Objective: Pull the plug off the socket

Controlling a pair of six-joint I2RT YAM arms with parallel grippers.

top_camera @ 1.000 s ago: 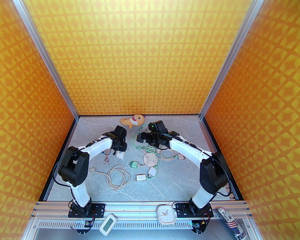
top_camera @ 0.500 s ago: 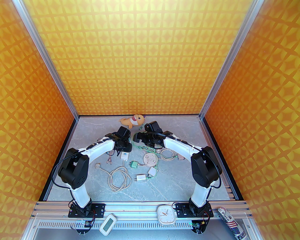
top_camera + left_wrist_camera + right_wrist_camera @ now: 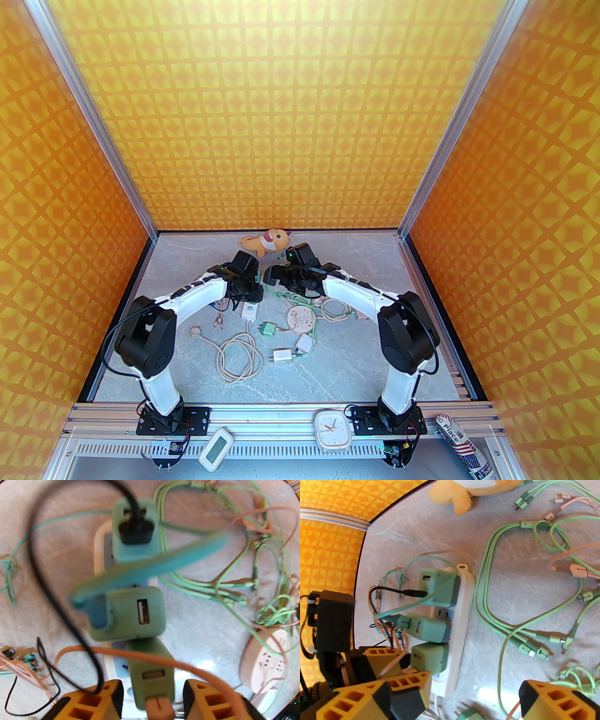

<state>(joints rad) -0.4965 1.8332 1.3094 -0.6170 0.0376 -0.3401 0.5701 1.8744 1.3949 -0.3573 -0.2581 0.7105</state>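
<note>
Where the white power strip (image 3: 461, 630) lies on the desk (image 3: 426, 536), the green plug (image 3: 151, 667) I am after sits pushed into its end socket, last of three in a row. My left hand (image 3: 152, 698) stands open astride that plug, a finger on each side with a slim gap on both. My right hand (image 3: 473, 698) is spread wide just beside the same end of the strip. Loose green cables (image 3: 487, 573) lie along the strip's far side.

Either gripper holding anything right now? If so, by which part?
Nothing is held. Left gripper is open, straddling the nearest green adapter on the strip, with gaps on both sides. Right gripper is open near the strip's end.
</note>
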